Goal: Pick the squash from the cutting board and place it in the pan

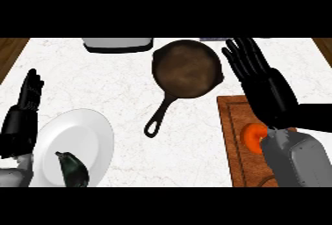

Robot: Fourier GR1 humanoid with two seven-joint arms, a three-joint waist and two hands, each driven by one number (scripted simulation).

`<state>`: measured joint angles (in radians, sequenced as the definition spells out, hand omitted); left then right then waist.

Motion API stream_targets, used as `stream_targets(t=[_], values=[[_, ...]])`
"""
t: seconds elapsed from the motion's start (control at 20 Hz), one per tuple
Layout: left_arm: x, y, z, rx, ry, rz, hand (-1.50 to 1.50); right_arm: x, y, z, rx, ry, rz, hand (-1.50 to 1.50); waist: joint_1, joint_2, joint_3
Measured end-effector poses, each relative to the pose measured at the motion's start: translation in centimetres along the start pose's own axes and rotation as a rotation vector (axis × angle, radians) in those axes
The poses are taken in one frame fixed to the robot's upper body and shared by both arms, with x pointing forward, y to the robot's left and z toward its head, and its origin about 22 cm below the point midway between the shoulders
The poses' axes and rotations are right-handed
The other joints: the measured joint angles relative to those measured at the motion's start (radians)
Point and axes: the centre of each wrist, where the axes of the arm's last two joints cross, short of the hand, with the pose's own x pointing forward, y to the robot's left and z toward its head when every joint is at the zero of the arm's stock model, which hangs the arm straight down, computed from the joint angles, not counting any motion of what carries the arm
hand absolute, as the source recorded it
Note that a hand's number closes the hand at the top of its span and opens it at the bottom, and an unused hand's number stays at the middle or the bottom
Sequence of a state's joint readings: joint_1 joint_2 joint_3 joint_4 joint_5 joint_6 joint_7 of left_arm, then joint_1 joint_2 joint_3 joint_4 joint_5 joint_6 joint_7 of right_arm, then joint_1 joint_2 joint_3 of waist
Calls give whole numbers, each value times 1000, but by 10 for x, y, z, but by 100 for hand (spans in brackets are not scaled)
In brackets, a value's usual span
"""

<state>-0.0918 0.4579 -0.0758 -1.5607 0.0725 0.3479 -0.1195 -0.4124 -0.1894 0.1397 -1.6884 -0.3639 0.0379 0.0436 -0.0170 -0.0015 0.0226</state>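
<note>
Squash (251, 135) sits mid cutting board (228, 151), half hidden under your right forearm. Right hand (266, 90) spread, holding nothing, over the board's far edge. Likely rigid, smooth, light: wrap its widest part.

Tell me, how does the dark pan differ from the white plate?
The pan is dark brown with a long handle; the plate is white and has none. The pan holds nothing, while the plate carries a dark green vegetable near its front edge. The pan lies at the far middle of the counter, the plate at the near left. Both are round and rest on the counter.
</note>
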Motion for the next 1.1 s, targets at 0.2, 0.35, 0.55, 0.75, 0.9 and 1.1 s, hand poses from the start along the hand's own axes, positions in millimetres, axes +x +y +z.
stream_targets(t=[0.2,0.35,0.55,0.75,0.9,1.1], values=[[-10,-2,14,-50,91,-29,0,2,-30,17,-222,-31,41,-150,-1,0,-14],[-24,-2,29,-95,204,-44,0,2,-67,41,-423,1,192,-150,-27,5,-23],[-39,-2,49,-124,319,-38,0,-21,-105,104,-856,166,250,-150,-68,1,-23],[-39,-4,58,-161,366,-31,0,-26,-103,173,-1021,325,354,-150,-54,-5,-23],[-35,-9,59,-193,375,-24,0,-11,-105,205,-997,444,513,-150,-37,-5,-24],[-33,-17,62,-216,381,-25,0,22,-95,219,-900,556,634,-150,-17,-3,-25]])
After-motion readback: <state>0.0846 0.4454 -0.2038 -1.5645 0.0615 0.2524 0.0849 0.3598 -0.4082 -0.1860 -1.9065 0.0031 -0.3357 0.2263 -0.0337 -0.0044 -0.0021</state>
